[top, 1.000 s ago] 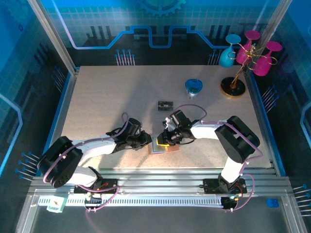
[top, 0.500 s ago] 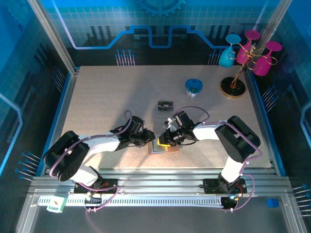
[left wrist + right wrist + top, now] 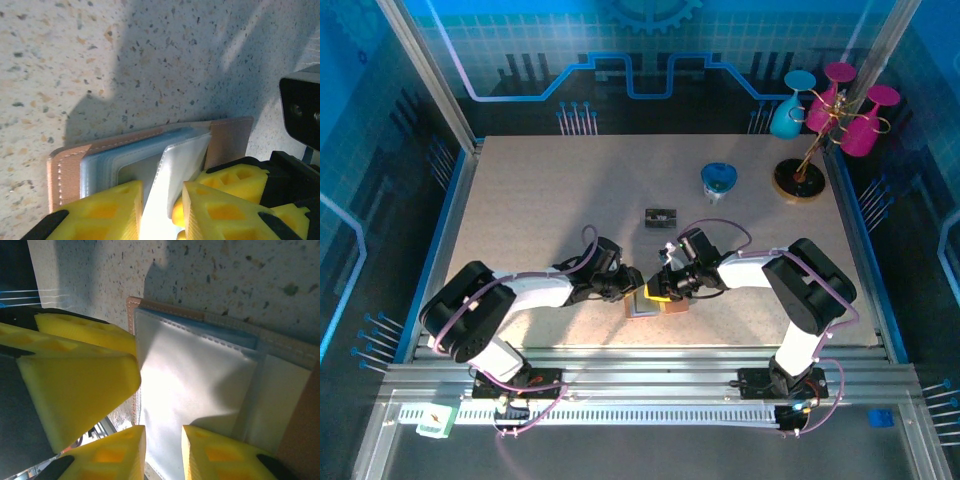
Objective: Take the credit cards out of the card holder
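While straddling the open wallet's (image 3: 65, 172) clear sleeve (image 3: 175, 165) at the table's (image 3: 150, 60) near edge, narrowly spread left fingers (image 3: 100, 207) and right fingers (image 3: 220, 452) are seemingly probing for a card to pinch next.

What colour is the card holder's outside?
The card holder is tan brown outside, with pale stitching; best in the left wrist view.

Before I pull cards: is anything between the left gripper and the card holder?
Nothing visible. The left gripper sits at the open card holder, a clear sleeve rising between its fingers; the right gripper crowds in alongside.
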Tool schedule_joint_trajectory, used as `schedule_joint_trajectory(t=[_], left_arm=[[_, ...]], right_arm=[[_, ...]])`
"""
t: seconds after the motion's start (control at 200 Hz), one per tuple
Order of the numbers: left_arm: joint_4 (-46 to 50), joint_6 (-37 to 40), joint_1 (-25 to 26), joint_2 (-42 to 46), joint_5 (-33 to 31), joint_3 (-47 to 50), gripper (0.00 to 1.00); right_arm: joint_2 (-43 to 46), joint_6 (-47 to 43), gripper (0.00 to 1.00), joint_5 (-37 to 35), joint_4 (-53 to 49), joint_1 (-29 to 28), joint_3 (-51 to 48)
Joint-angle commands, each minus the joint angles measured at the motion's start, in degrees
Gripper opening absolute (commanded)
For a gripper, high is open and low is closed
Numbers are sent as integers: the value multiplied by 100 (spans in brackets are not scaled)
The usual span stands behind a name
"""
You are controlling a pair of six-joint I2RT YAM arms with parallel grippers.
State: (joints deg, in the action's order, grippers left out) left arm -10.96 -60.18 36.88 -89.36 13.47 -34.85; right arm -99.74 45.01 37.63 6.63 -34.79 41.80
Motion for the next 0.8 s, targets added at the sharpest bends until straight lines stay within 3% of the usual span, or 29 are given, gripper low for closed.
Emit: schedule_joint_trajectory(t=[0.0,0.41,0.795], left_arm=[[-227,-116,33,-96,257,-93,25],[-56,-99,48,250,294,90,24],[-99,-73,92,294,397,10,24]], right_arm=[[-46,91,25,71,148,62,-154],[772,218,26,-178,47,90,-219],[1866,-283,29,-999,-1628,265,213]])
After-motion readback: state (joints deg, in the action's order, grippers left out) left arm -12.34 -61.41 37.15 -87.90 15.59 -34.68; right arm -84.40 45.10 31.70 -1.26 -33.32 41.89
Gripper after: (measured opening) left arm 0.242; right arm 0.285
